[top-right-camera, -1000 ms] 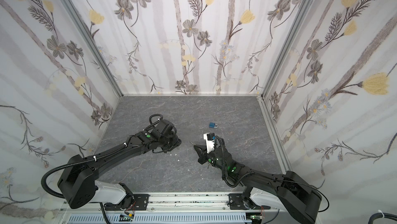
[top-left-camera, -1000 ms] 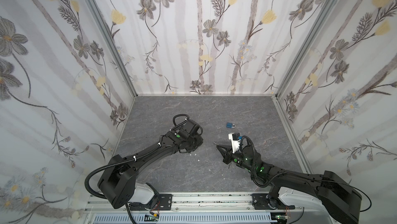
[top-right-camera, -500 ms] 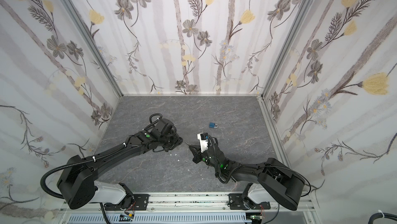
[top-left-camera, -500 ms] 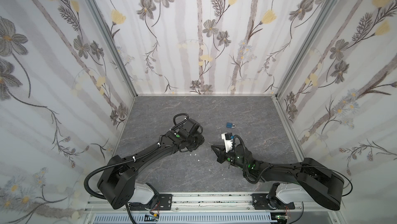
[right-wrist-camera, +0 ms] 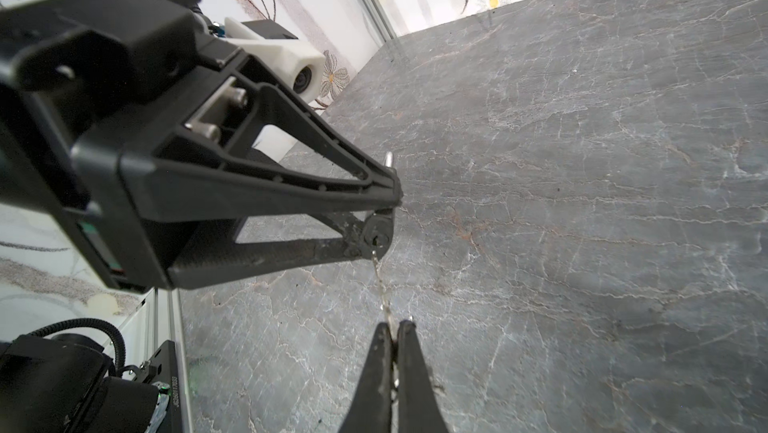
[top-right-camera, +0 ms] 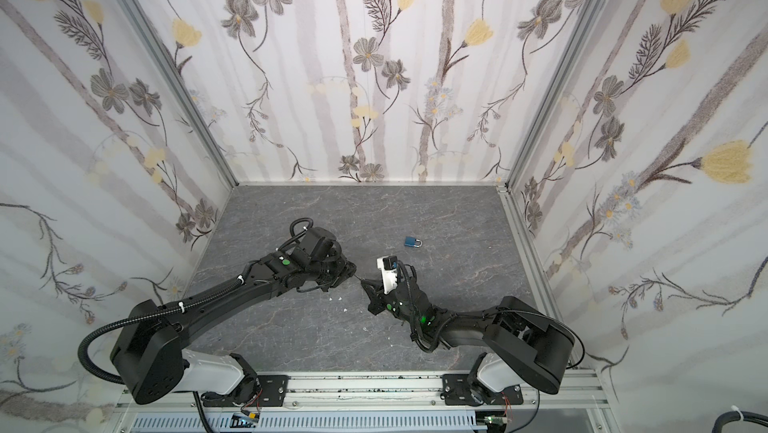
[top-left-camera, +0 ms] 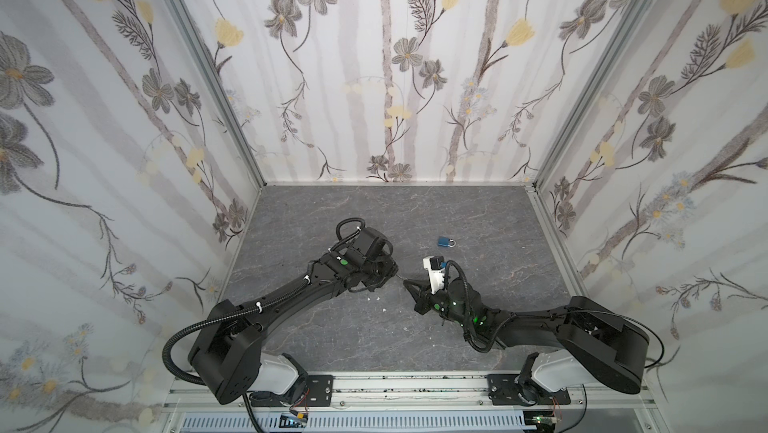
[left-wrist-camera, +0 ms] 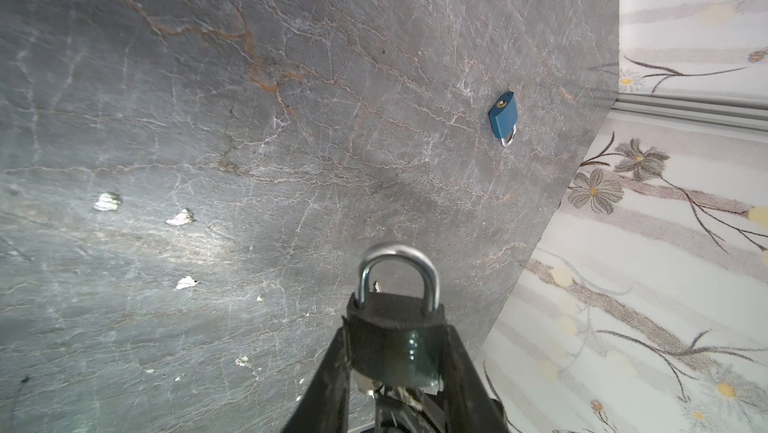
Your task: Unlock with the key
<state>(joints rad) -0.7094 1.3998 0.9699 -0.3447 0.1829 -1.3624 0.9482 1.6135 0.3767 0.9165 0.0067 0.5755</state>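
Just below the centre of both top views, the right gripper (top-left-camera: 406,282) is clenching tight on a key (right-wrist-camera: 382,285), whose tip is reaching the keyhole end of a dark padlock (left-wrist-camera: 395,327). The left gripper (right-wrist-camera: 388,219) is grasping that padlock. A blue padlock (top-left-camera: 446,241) is lying on the table (top-left-camera: 374,210) toward the upper right, apart.

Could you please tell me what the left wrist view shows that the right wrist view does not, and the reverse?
Only the left wrist view shows the blue padlock lying on the table, and the full loop of the shackle on the black padlock. Only the right wrist view shows the key, pinched in the shut right tool, with its tip at that padlock's underside. Both show the left tool clamping the black padlock, and the grey table.
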